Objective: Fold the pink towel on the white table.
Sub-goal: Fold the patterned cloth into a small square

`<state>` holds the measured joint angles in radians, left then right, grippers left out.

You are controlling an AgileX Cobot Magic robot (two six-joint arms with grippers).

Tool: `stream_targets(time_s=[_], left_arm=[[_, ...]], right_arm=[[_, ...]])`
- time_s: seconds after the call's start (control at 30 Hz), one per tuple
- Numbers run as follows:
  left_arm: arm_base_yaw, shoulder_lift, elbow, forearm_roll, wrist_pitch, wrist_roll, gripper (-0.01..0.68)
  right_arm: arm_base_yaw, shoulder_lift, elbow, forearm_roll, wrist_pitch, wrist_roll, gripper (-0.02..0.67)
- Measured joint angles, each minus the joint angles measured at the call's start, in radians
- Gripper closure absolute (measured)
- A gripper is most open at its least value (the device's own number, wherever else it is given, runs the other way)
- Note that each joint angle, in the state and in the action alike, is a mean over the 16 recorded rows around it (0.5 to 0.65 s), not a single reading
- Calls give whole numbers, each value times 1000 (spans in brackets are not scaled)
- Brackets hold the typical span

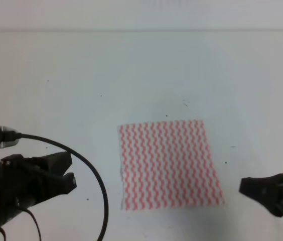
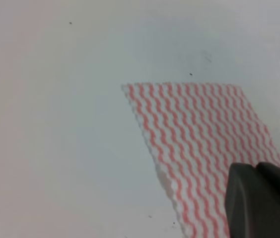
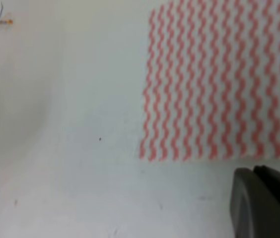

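Two grippers sit at the near edge of the exterior high view, one on each side of the pink towel (image 1: 169, 164). The left gripper (image 1: 67, 172) is near-left, its two dark fingers (image 1: 56, 161) spread a little apart with nothing between them; they point right toward the towel's near-left corner but stay apart from it, with bare desk between. A black cable (image 1: 89, 170) arcs over that arm. The right gripper (image 1: 247, 187) is near-right, just beside the towel's near-right corner and not touching it. Most of it is cut off by the frame, and its tip reads as one dark mass, so I cannot tell how far its fingers are open; nothing is held.

The towel lies flat and unfolded on the white desk (image 1: 141, 70), slightly near of centre, its edges a bit skewed.

Each wrist view shows only a blurred dark finger (image 2: 261, 201) in the near-right corner, finger (image 3: 264, 203) likewise, with the towel's stripes beyond. Farther off, small dark specks (image 1: 166, 115) dot the desk.
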<state>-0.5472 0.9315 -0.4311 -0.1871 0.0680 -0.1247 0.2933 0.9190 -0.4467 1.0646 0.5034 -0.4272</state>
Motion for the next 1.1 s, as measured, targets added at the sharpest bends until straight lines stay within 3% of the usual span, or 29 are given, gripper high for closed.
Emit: stream_targets(time_s=[0.27, 0.67, 1.1], left_arm=[[0, 0, 0, -22, 41, 0, 674], [0, -1, 0, -33, 61, 1, 674], [0, -1, 0, -39, 77, 0, 674]], right_arm=[[145, 113, -6, -4, -114, 9, 667], [188, 304, -111, -59, -95, 18, 666], [213, 425, -190, -385, -71, 302, 610]])
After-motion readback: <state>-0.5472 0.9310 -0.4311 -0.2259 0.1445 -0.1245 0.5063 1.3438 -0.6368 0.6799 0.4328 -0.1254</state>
